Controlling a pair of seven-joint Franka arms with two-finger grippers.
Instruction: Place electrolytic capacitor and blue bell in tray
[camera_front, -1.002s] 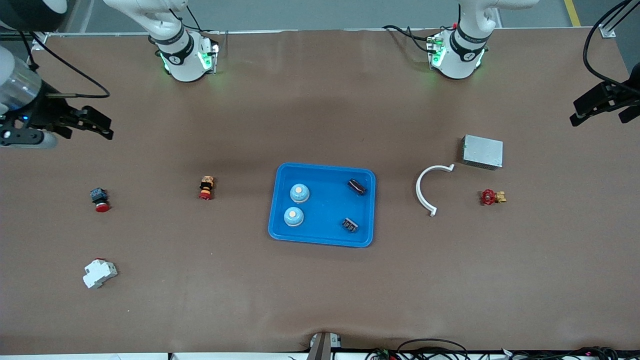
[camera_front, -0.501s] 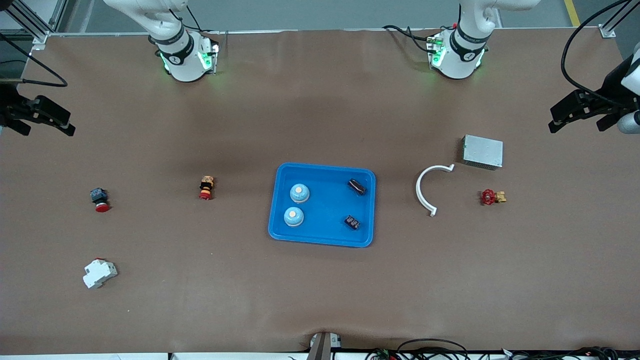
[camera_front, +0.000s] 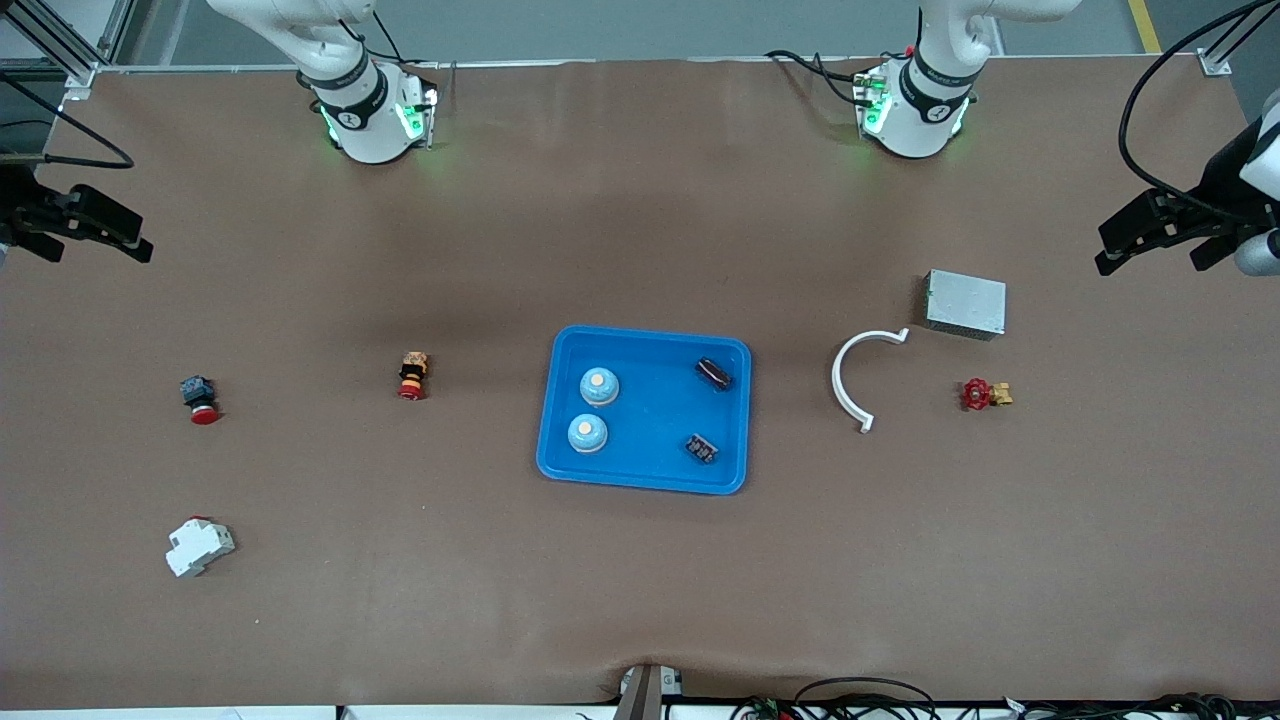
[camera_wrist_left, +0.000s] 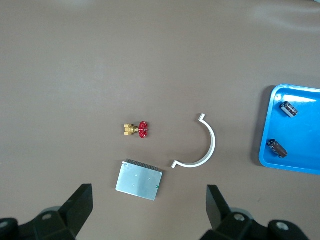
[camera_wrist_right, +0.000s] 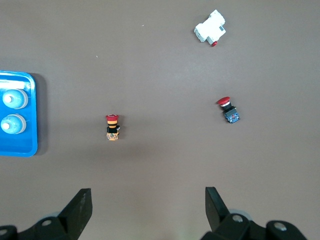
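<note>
The bright-blue tray (camera_front: 655, 420) lies mid-table. In it are two blue bells (camera_front: 598, 386) (camera_front: 587, 433) at the side toward the right arm and two dark electrolytic capacitors (camera_front: 714, 373) (camera_front: 701, 448) at the side toward the left arm. The left wrist view shows the tray (camera_wrist_left: 300, 135) with the capacitors (camera_wrist_left: 288, 108); the right wrist view shows the tray (camera_wrist_right: 30, 145) with the bells (camera_wrist_right: 14, 98). My right gripper (camera_front: 98, 250) (camera_wrist_right: 147, 197) is open and empty, high over its end of the table. My left gripper (camera_front: 1150, 262) (camera_wrist_left: 148, 200) is open and empty, high over the grey box.
A grey metal box (camera_front: 965, 303), a white curved piece (camera_front: 850, 385) and a red-handled valve (camera_front: 985, 394) lie toward the left arm's end. Two red push buttons (camera_front: 412, 375) (camera_front: 199, 399) and a white breaker (camera_front: 199, 546) lie toward the right arm's end.
My right gripper has pulled away from the tray toward its end of the table. My left gripper has shifted slightly toward the grey box. Both stay open; the parts stay in the tray.
</note>
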